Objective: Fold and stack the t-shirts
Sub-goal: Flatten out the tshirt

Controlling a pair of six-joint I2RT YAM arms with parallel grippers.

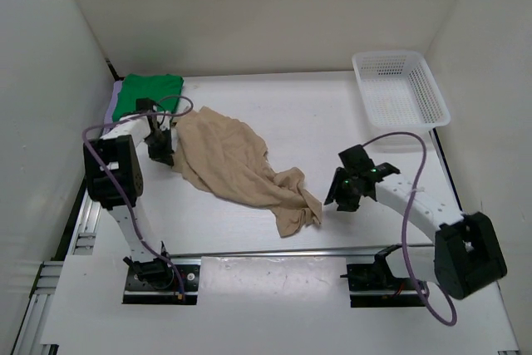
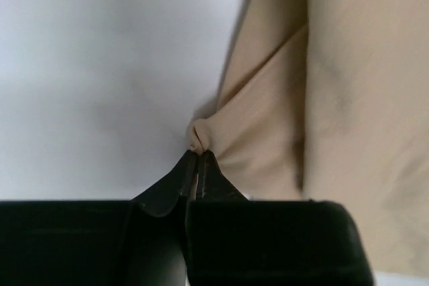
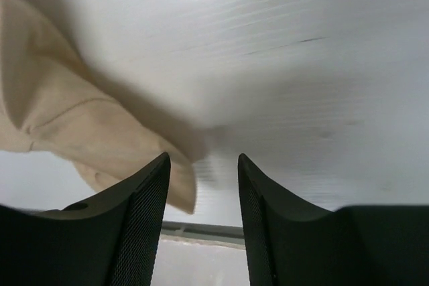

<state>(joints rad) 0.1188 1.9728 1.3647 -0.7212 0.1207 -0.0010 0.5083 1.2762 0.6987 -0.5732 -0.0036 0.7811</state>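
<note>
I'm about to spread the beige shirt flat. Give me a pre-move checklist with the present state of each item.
1. Left claw gripping the edge of the beige shirt: ok, shut on a small fold of cloth.
2. Right claw gripping the shirt: not ok, open with nothing between its fingers; cloth lies beside one finger.
3. Beige shirt lying flat: not ok, crumpled and bunched toward its near right end.
4. Green shirt folded and out of the way: ok, at the far left corner, with the lavender shirt peeking out at its left edge.
5. Basket apart from the beige shirt: ok, at the far right.
</note>
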